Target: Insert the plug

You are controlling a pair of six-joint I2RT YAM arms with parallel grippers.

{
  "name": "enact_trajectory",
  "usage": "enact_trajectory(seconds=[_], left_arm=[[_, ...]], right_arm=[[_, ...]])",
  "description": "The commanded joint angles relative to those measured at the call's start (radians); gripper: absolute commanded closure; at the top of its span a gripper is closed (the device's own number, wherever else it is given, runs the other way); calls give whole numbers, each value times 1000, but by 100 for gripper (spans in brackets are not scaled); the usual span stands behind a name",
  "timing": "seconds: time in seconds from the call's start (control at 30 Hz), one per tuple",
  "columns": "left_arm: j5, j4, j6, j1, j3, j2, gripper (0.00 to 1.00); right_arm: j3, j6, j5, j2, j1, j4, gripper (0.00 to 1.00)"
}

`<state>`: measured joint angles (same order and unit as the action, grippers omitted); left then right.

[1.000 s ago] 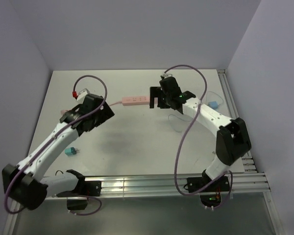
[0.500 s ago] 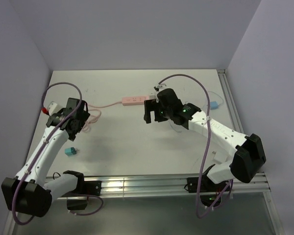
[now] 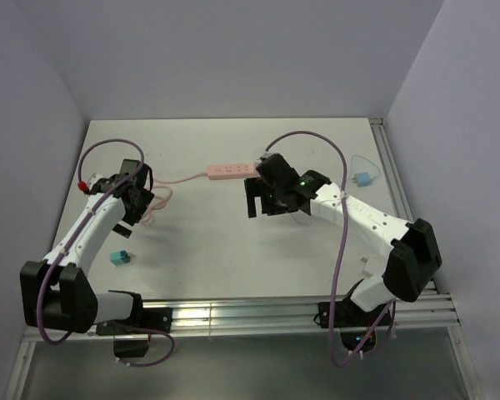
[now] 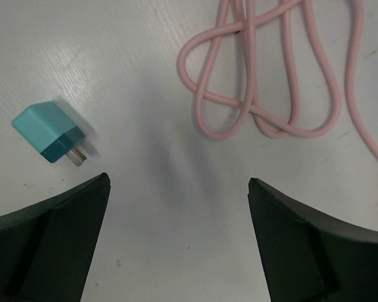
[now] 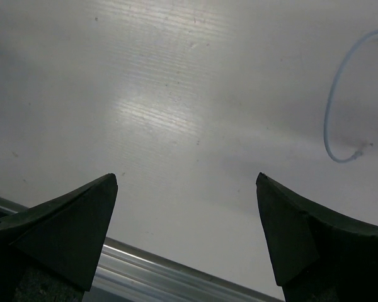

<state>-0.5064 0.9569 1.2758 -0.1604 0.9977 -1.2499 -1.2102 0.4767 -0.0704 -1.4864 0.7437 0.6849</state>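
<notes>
The plug [image 3: 362, 179], small and light blue with white, lies near the table's right edge; its thin pale cable [image 3: 355, 159] loops beside it. A bend of that cable [image 5: 331, 119] shows in the right wrist view; the plug itself does not. The pink power strip [image 3: 231, 171] lies at the back centre. My right gripper [image 3: 262, 200] hangs open just in front of the strip's right end, and in its own view it [image 5: 186, 176] has bare table between its fingers. My left gripper [image 3: 135, 200] is open at the left and holds nothing in its own view [image 4: 179, 179].
The strip's pink cord [image 4: 264, 94] lies coiled under the left gripper, also visible from above [image 3: 156, 198]. A teal block adapter with prongs [image 4: 47, 132] lies near the left front [image 3: 119, 257]. An aluminium rail [image 3: 258, 312] runs along the near edge [image 5: 151, 270].
The left arm has swung left, away from the strip, to above the coiled pink cord. The right gripper has drawn back from the strip toward the near side. Both grippers stayed open.
</notes>
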Motion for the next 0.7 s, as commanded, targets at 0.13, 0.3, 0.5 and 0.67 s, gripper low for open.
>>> enact_trajectory(seconds=[0.13,0.3,0.5,0.67], left_arm=[[149,-15,-50,-23,-2,-50,11],[150,-96,-90,-158,-68,15,10],[324,-271,-282,-280,-99,81,8],[302,-245,-285,-386,-44,109,5]], right_arm=[[-126,217,-181,149,-20,220,2],[-20,298,-195,241,-174,223,2],[58,390,-272,296,-473,263,2],[154,378,-209,310,-687,280,3]])
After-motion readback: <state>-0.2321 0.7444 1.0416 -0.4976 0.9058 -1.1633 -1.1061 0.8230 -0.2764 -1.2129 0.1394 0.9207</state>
